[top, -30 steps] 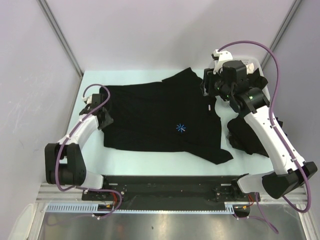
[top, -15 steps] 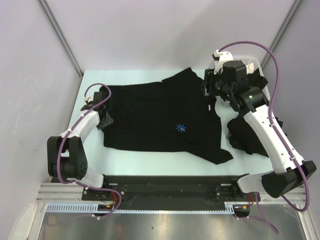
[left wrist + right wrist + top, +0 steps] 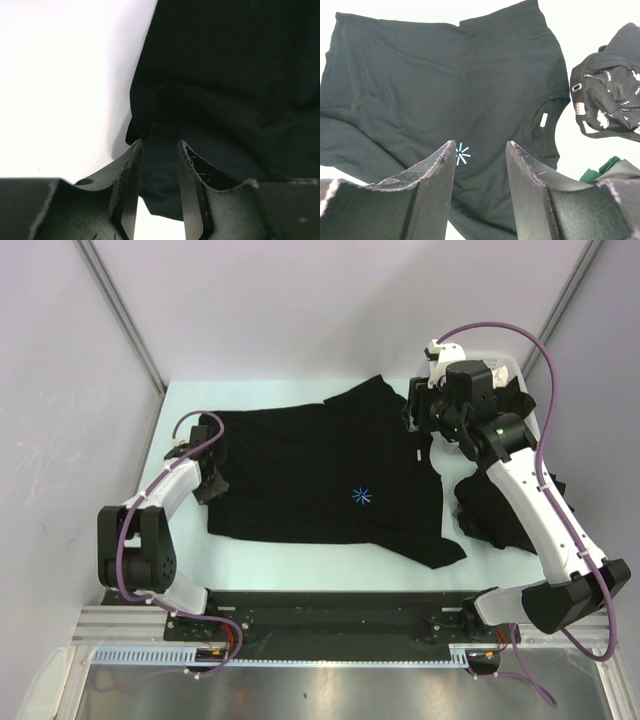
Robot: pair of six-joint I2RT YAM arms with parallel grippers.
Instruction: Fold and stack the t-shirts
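So this is barely started as far as I can tell. One black t-shirt [image 3: 320, 470] is spread flat on the desk [image 3: 250, 395], front side up, with no fold in it yet and no stack anywhere.

The left claw [image 3: 160, 145] is down at the shirt's hem edge. A bunched bit of black cloth sits right between its fingers [image 3: 131, 185] and humps up just ahead of them. The jaws look partly apart, though, so I can't tell if it's really squeezing the fabric or just straddling it.

The right claw [image 3: 480, 144] is hanging up above the shirt, released, with nothing in it. The little blue starburst [image 3: 461, 154] is right below it between the fingertips, and the collar with the white neck label [image 3: 543, 119] is ahead and to its right.

Further off to that claw's right there's a crumpled dark heap [image 3: 612, 102], which is probably more shirts waiting. Beyond it, the white basket [image 3: 505, 365] has dark stuff in it too.

So what's left is every fold on this one, then the rest, then the stacking.
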